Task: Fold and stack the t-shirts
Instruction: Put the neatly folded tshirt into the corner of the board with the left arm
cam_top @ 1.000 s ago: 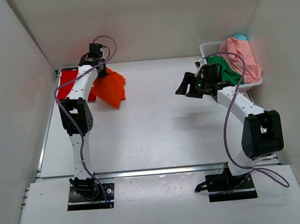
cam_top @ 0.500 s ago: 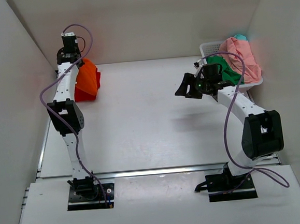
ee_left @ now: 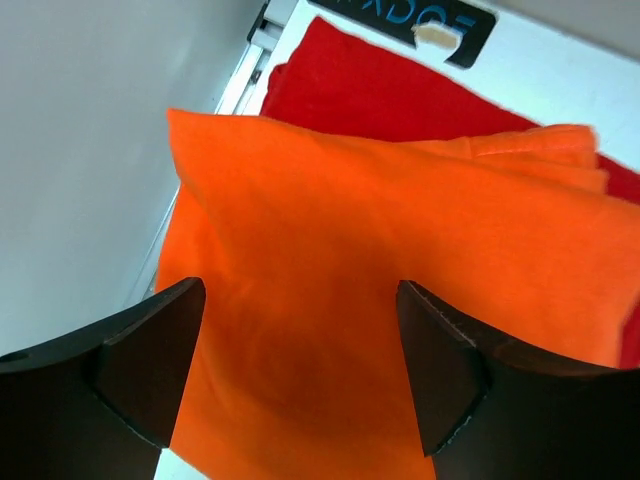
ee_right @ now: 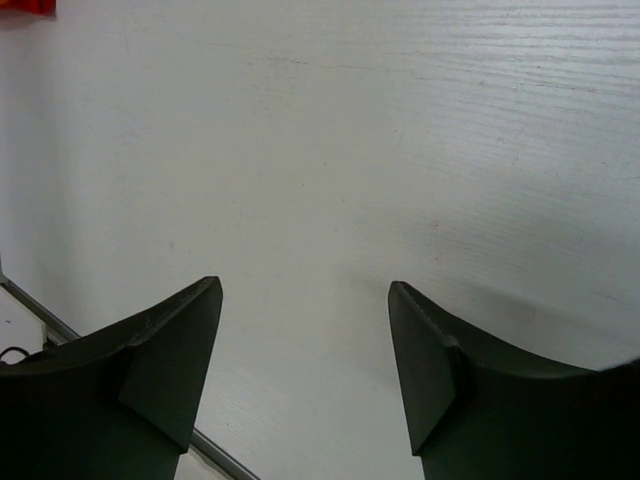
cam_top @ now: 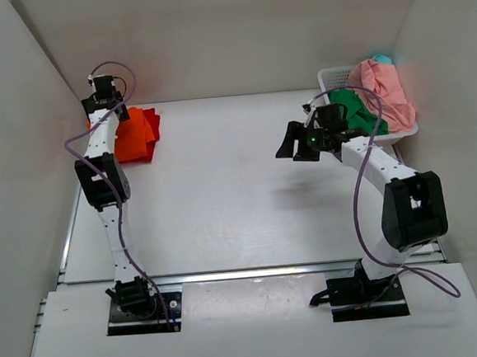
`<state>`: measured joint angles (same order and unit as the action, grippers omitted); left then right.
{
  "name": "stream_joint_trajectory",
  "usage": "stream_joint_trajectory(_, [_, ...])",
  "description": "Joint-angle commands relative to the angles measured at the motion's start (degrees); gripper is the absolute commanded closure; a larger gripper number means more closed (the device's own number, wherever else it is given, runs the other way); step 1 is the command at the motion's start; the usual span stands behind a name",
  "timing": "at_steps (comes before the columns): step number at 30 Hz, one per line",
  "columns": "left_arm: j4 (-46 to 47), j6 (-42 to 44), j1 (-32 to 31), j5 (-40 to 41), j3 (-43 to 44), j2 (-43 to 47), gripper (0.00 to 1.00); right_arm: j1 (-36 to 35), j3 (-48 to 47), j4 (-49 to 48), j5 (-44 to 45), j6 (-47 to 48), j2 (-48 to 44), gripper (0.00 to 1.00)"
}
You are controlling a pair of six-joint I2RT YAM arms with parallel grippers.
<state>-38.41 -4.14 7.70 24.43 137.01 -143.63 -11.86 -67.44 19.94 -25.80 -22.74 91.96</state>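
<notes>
A folded bright orange t-shirt (cam_top: 135, 130) (ee_left: 400, 260) lies on top of a deeper red t-shirt (ee_left: 390, 90) at the table's far left corner. My left gripper (cam_top: 105, 114) (ee_left: 300, 290) hangs just above the orange cloth, open, with nothing between its fingers. On the right, a green t-shirt (cam_top: 355, 110), a pale pink one (cam_top: 385, 89) and a bit of teal (cam_top: 383, 58) are piled in the white basket (cam_top: 333, 76). My right gripper (cam_top: 294, 145) (ee_right: 305, 288) hovers open over bare table, left of the basket.
The left wall stands right beside the folded stack. A metal rail (ee_left: 262, 40) runs along the table's left edge. The white table (cam_top: 240, 195) stretches between the two arms.
The left gripper carried the orange t-shirt to the left onto the red one, then opened and let it go. The right gripper shifted slightly left.
</notes>
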Motion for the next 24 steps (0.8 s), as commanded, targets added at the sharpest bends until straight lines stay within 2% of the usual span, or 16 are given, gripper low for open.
stream_joint_trajectory(1, [4.66,-1.13,-0.93,-1.21,-2.00,11.06,0.11,-1.32,-2.26,0.27,3.37,1.64,0.41,0.34])
stream_joint_trajectory(4, [8.17,-1.30,-3.04,-2.88,-12.09,21.15,0.14,-0.98,-3.66,2.11,9.17,3.40,-0.29,0.25])
stream_joint_trajectory(5, [9.66,-2.79,-3.39,-6.20,-17.34,25.64,0.16,-0.10,-4.71,3.07,11.54,4.62,-0.64,0.22])
stream_joint_trajectory(7, [13.26,-7.96,-4.45,-16.98,-29.55,32.95,0.28,1.57,-7.34,3.35,15.23,7.87,-0.91,0.23])
stream_joint_trajectory(9, [16.59,-11.57,-5.41,-23.42,-39.56,42.25,0.33,5.68,-9.54,3.26,20.77,9.98,-0.12,0.21])
stream_joint_trajectory(11, [19.50,-12.55,-9.70,-25.03,-50.91,48.23,0.32,9.11,-13.22,2.73,22.98,11.66,2.50,0.16])
stream_joint_trajectory(13, [21.70,-13.00,-13.13,-24.52,-58.12,53.09,0.31,11.77,-17.52,3.43,23.60,14.03,6.01,0.15])
stream_joint_trajectory(16, [22.42,-13.17,-16.31,-24.51,-66.49,60.03,0.31,17.82,-24.99,3.78,24.75,15.97,11.73,0.17])
stream_joint_trajectory(17, [23.03,-13.78,-16.32,-24.95,-69.04,60.83,0.32,18.18,-27.37,3.61,24.75,16.24,14.10,0.20])
stream_joint_trajectory(21, [23.74,-13.79,-16.41,-26.19,-74.78,64.00,0.33,19.51,-34.23,6.58,24.56,17.55,21.67,0.20])
stream_joint_trajectory(24, [23.04,-13.09,-15.53,-26.53,-76.10,63.83,0.35,19.07,-40.04,11.14,25.78,19.22,26.85,0.14])
